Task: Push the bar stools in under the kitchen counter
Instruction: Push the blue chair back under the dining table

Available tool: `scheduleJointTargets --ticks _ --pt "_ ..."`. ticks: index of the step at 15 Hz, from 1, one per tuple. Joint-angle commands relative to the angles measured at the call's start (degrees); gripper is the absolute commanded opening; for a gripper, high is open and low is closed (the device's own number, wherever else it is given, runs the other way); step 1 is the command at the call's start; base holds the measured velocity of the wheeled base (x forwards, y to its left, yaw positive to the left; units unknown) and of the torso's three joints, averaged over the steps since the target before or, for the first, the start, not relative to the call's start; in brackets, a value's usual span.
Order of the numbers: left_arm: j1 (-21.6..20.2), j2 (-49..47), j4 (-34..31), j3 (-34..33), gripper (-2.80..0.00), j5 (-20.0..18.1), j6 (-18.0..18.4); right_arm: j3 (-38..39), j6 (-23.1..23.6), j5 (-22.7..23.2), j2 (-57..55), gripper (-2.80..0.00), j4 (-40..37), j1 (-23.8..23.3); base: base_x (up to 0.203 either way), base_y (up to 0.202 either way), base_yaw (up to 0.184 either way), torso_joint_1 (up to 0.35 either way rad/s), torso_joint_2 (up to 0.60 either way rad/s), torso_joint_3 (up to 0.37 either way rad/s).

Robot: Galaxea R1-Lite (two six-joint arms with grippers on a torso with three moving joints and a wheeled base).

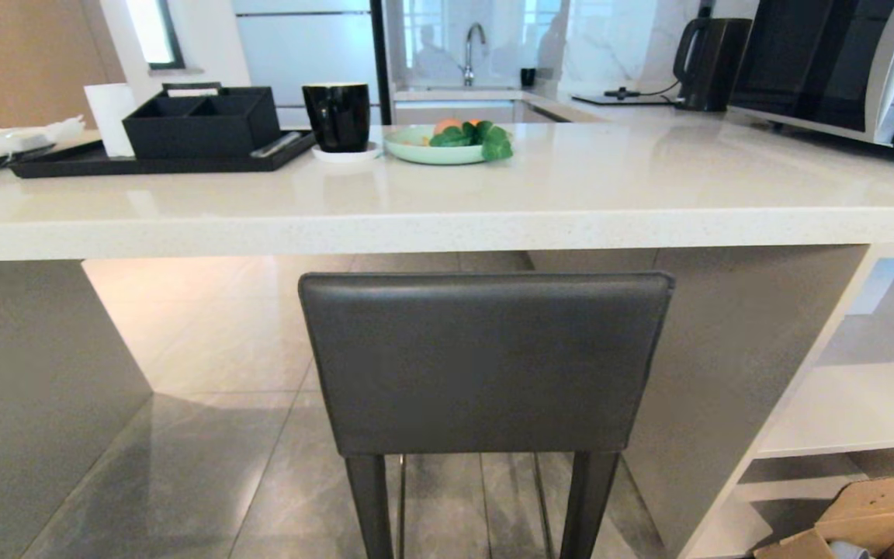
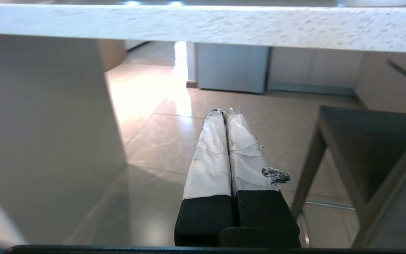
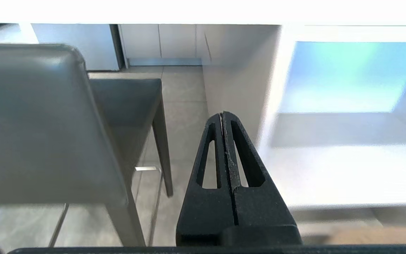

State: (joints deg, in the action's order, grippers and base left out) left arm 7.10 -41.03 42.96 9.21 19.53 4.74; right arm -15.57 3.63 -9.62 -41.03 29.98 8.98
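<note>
Left hand [image 2: 225,112]: you are looking at its taped fingers [image 2: 210,155] pressed together on nothing, pointing under the worktop's [image 1: 447,225] near edge, beside the stool's left side, not touching it.
Grey stool [image 1: 482,361]: it is standing at the worktop's near edge, right of centre, back towards you, seat [image 3: 125,102] reaching under the slab.
Right hand [image 3: 223,114]: you are seeing its black fingers [image 3: 208,155] closed together and empty, just beside the stool's right side, apart from it.
Worktop load: a black tray [image 1: 160,159], black mug [image 1: 336,116] and green plate [image 1: 435,147] are sitting along the far left part.
Shelves [image 1: 858,411]: they are showing at the worktop's right end.
</note>
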Motion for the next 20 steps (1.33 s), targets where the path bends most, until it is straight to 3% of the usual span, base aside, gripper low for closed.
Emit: scheduleJointTargets --ticks 1,6,8,10,12,16,18,20 --pt "-2.3 9.0 -4.8 0.7 -2.8 0.0 0.1 -3.4 0.2 0.1 14.6 -2.8 -17.0 -0.3 0.0 0.0 0.0 0.0 0.0 0.0" --pt "-5.7 19.3 -14.7 4.1 -2.8 -2.9 0.2 -4.5 3.7 -0.3 24.7 -2.8 -24.5 -2.1 0.0 0.0 0.0 0.0 0.0 0.0" --pt "-5.5 25.5 -25.4 6.1 -2.8 -5.2 0.2 -5.2 3.8 -3.5 25.2 -2.8 -24.8 -2.6 0.0 0.0 0.0 0.0 0.0 0.0" --pt "-6.4 31.0 -36.0 8.0 -2.8 -10.2 0.0 -5.5 4.3 -3.1 25.2 -2.8 -24.9 -2.7 0.0 0.0 0.0 0.0 0.0 0.0" --pt "-7.4 33.3 -44.2 12.0 -2.8 -12.2 0.1 -6.8 5.1 -3.0 25.2 -2.8 -25.5 -2.7 0.0 0.0 0.0 0.0 0.0 0.0" --pt "-7.3 40.2 -49.0 8.3 -2.8 -12.8 0.1 -6.0 6.0 -3.3 25.2 -2.8 -25.1 -2.7 0.0 0.0 0.0 0.0 0.0 0.0" --pt "-7.2 41.0 -50.0 6.3 -2.8 -13.6 -2.4 -8.4 6.1 -3.5 25.2 -2.8 -25.5 -2.7 0.0 0.0 0.0 0.0 0.0 0.0" --pt "-7.2 40.9 -50.2 6.1 -2.8 -18.7 -2.6 -13.4 6.8 -3.3 25.2 -2.8 -29.6 -2.7 0.0 0.0 0.0 0.0 0.0 0.0"
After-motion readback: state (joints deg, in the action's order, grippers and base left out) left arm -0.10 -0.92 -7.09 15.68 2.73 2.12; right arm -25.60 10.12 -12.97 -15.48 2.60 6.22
